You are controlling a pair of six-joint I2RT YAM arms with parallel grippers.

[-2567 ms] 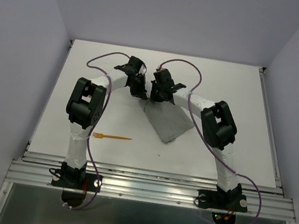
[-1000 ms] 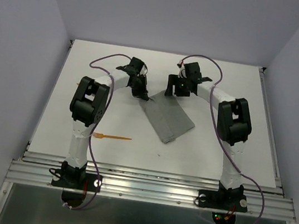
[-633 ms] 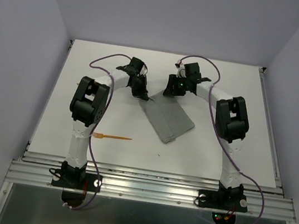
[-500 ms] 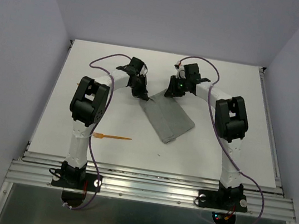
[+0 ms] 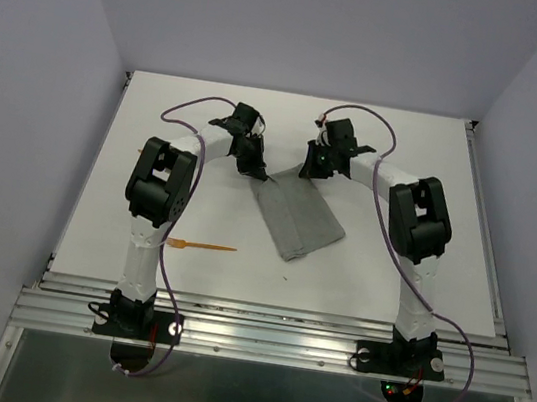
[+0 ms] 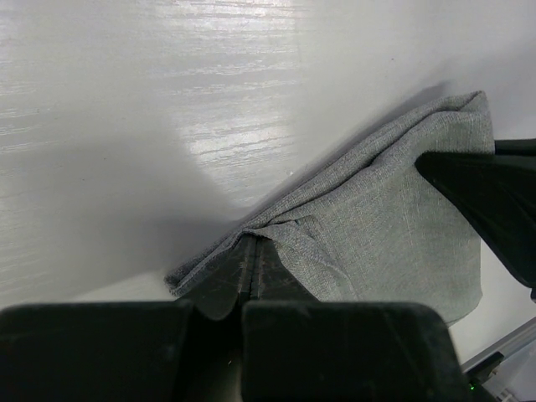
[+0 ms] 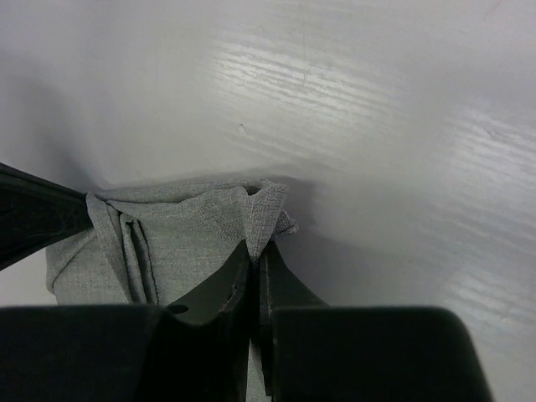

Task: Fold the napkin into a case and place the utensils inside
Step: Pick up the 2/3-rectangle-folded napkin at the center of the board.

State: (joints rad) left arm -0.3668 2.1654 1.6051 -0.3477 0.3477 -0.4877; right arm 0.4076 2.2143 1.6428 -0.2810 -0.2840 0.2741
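The grey napkin (image 5: 298,218) lies folded into a slanted oblong in the middle of the white table. My left gripper (image 5: 250,166) is shut on its far left corner; in the left wrist view that gripper (image 6: 254,243) pinches the cloth (image 6: 377,226) at its edge. My right gripper (image 5: 306,169) is shut on the far right corner, and in the right wrist view that gripper (image 7: 255,251) holds a raised peak of the napkin (image 7: 176,243). An orange fork (image 5: 201,247) lies apart on the table, near the left arm.
The table's far edge meets a pale wall. A metal rail (image 5: 268,338) runs along the near edge by the arm bases. Purple cables (image 5: 358,108) loop above both arms.
My right gripper has closed from open onto the napkin's far right corner. The napkin's near end has shifted slightly left. The left gripper has kept its hold.
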